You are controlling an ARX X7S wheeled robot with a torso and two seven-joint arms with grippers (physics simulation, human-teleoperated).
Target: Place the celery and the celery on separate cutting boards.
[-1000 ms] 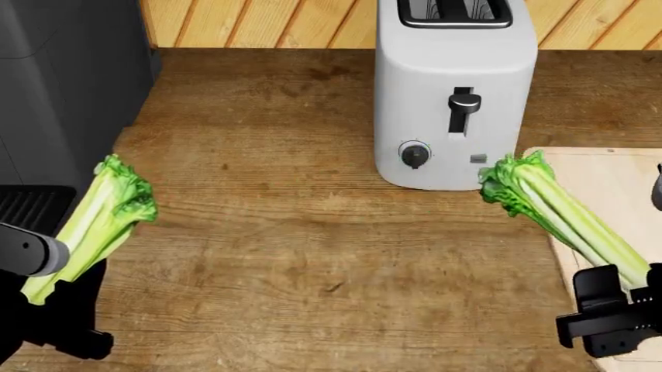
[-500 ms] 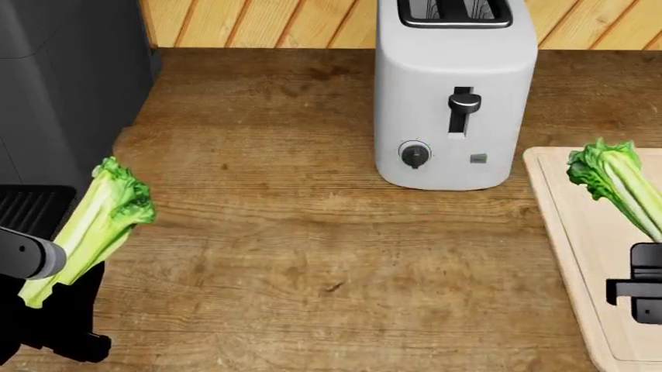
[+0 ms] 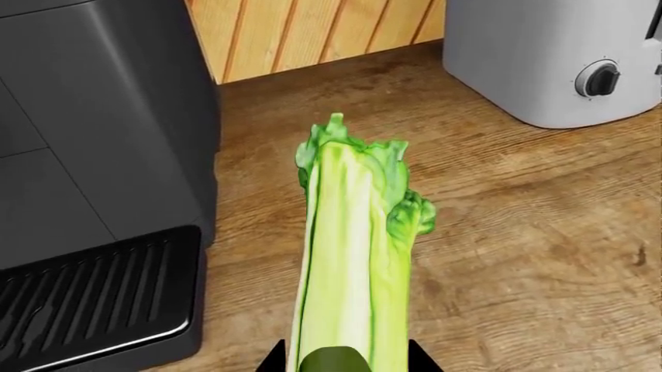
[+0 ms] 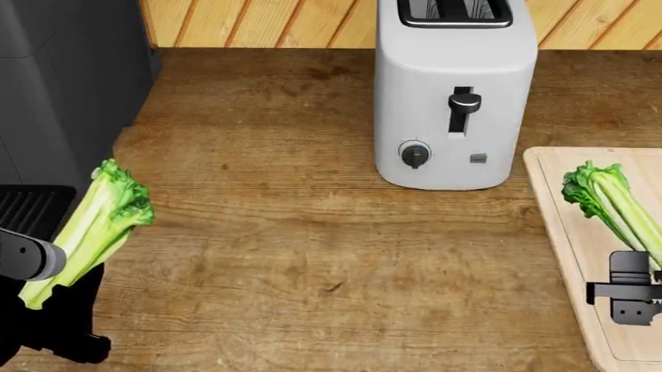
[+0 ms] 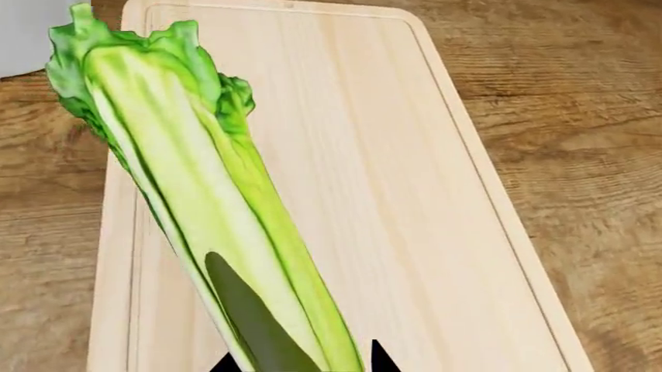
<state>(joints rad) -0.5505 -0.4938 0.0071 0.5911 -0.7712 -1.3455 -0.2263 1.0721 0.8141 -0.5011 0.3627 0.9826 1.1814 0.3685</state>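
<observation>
One celery is held at a slant at the left, over the counter, leafy top away from me. My left gripper is shut on its lower stalk, and the left wrist view shows the celery running out from the left gripper. The other celery hangs over the pale grooved cutting board at the right edge, with my right gripper shut on it. In the right wrist view this celery lies across the board, out of the right gripper. The second cutting board is out of view.
A white toaster stands at the back middle of the wooden counter, just left of the pale board. A tall black appliance with a grille tray fills the left side, close to my left arm. Wood panelling runs behind.
My right gripper has carried its celery rightward from beside the toaster to over the pale board, then settled slightly back left. The left arm and its celery have barely moved.
</observation>
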